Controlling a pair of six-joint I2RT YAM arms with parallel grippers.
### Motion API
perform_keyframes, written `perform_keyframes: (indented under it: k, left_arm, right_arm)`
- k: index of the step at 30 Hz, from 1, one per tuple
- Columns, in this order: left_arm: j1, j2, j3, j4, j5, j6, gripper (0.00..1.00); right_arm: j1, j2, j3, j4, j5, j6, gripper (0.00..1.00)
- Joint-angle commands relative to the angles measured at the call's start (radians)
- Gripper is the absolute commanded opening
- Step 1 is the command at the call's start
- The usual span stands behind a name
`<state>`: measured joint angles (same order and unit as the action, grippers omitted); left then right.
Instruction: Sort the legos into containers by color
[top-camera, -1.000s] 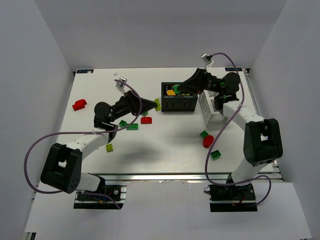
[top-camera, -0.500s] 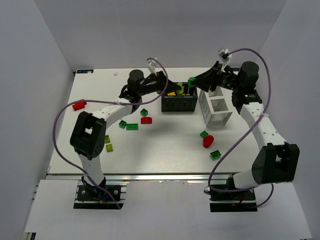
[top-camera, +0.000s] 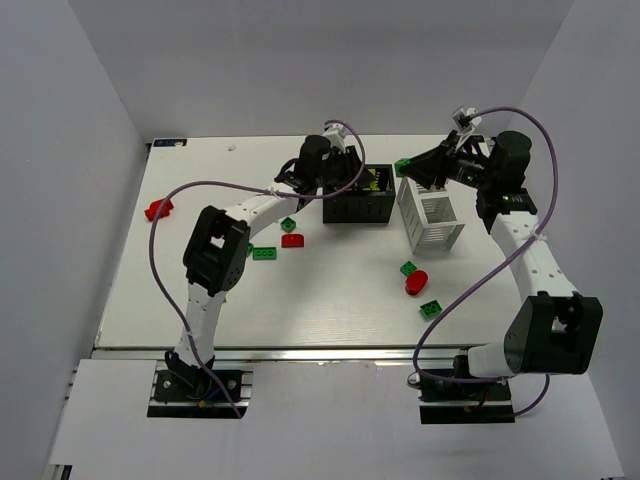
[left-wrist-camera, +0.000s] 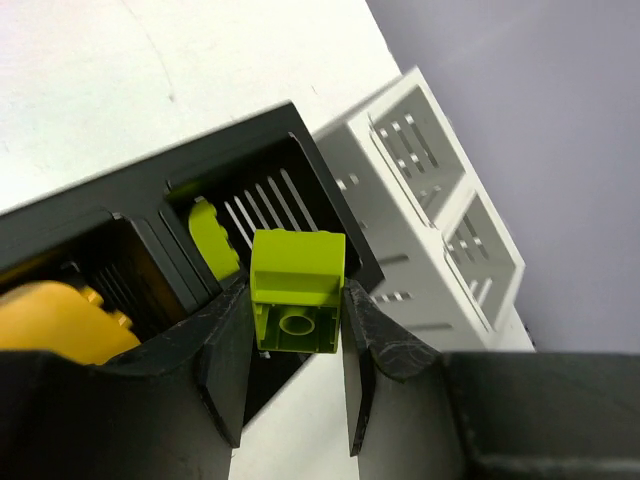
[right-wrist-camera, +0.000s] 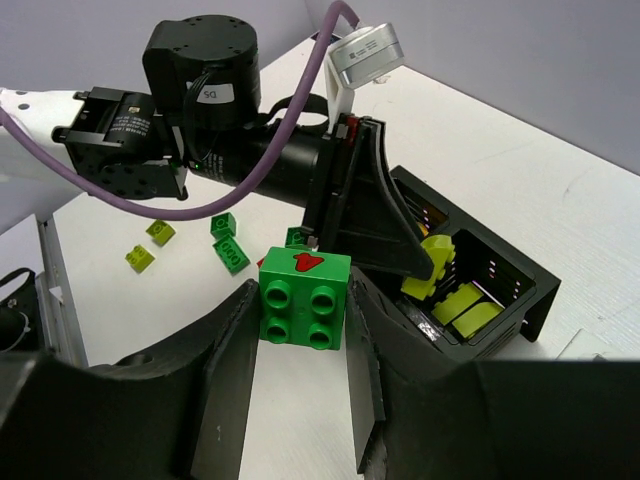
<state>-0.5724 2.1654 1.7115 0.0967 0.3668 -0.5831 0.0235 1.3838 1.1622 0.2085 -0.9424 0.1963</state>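
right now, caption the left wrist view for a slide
Left hand holds a lime brick over the black box, another lime piece inside, white basket beyond.

The black plastic two-compartment box (top-camera: 358, 213) sits on the white tabletop (top-camera: 330, 305) at one o'clock of its centre. The white slatted plastic basket (top-camera: 432, 226) stands just beside the box, at its three o'clock.

The left claw (top-camera: 355, 182) hangs above the box with a lime plastic brick (left-wrist-camera: 297, 290) between its fingers, over the compartment nearer the basket. A lime rounded piece (left-wrist-camera: 213, 238) lies in that compartment, and a yellow plastic piece (left-wrist-camera: 55, 320) lies in the nine o'clock one.

The right claw (top-camera: 404, 168) holds a green four-stud brick (right-wrist-camera: 305, 300) above the basket's eleven o'clock corner.

A small green brick (top-camera: 288, 224), a red rounded brick (top-camera: 292, 240) and a flat green brick (top-camera: 265, 254) lie at the box's eight o'clock. A red lone brick (top-camera: 157, 209) lies well apart at the box's nine o'clock.

At the basket's six o'clock lie a green square brick (top-camera: 408, 268), a red round piece (top-camera: 416, 283) just beside it, and a green near brick (top-camera: 431, 309).
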Motion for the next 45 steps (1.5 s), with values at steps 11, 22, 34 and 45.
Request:
perform_keyframes:
  k: [11, 22, 34, 45]
  left_arm:
    - [-0.027, 0.047, 0.134, -0.064, -0.141, 0.045, 0.45]
    - [-0.047, 0.027, 0.145, -0.057, -0.131, 0.011, 0.69]
    - [-0.021, -0.381, -0.217, -0.063, -0.327, -0.017, 0.68]
    - [0.16, -0.933, -0.748, -0.245, -0.506, -0.084, 0.88]
  right_arm:
    - [-0.013, -0.034, -0.025, 0.008, 0.013, -0.041, 0.0]
    - [-0.042, -0.014, -0.007, -0.037, 0.039, -0.093, 0.0]
    - [-0.065, 0.122, 0.146, -0.26, 0.401, -0.247, 0.0]
    - [-0.06, 0.279, 0.257, -0.316, 0.634, -0.322, 0.0]
